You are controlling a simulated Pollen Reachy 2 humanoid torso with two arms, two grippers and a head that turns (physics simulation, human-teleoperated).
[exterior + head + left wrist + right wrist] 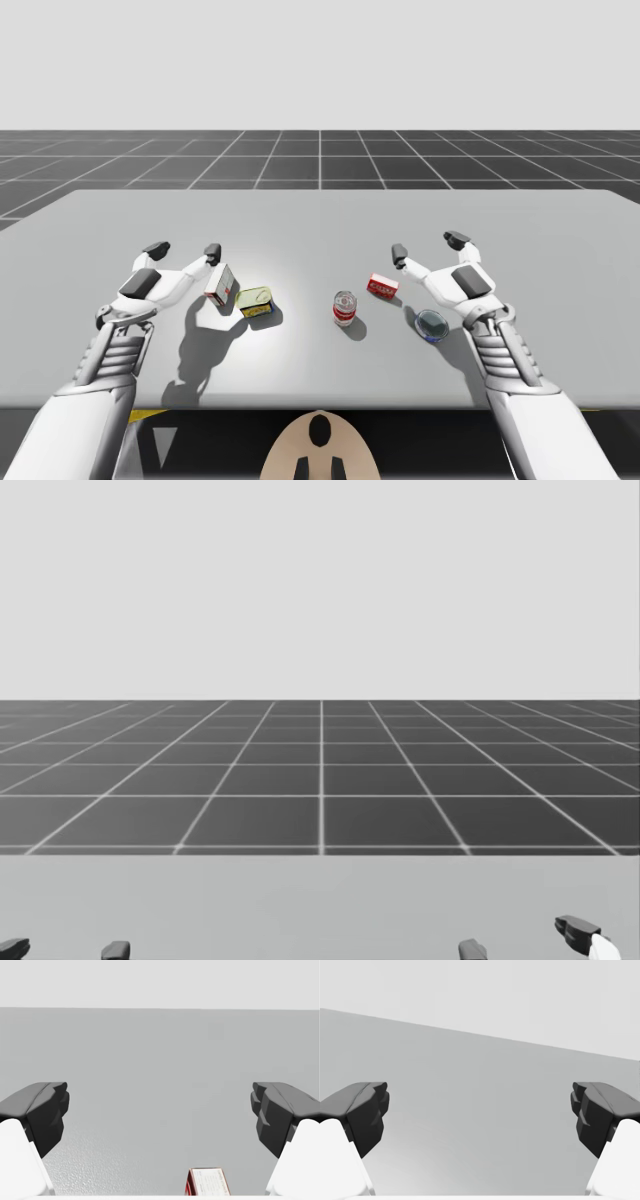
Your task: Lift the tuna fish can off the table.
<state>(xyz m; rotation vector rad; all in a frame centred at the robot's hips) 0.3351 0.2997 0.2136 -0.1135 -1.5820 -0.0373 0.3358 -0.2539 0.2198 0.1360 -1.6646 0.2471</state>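
Surface (320, 215) carries five small items in a loose row, and both arms come in over it from the near edge. Right end effector (427, 247): fingers spread wide with nothing between them, and the right wrist view has bare surface ahead. Left end effector (184, 249): likewise spread and empty, with the white-and-red box (220, 284) just beside its inner finger. Tuna fish can (432, 325): a low round tin with a blue side. It sits flat, lid up, just beside the right wrist on its inner side. That puts it behind the right fingertips, toward the torso, not ahead of them. The right arm is clearly nearer. The left is well apart, beyond the upright red-and-white can (344, 308) and the yellow-green tin (256, 300). Judgement: the right end effector needs to draw back and descend. The can is round, so no grip axis is preferred.
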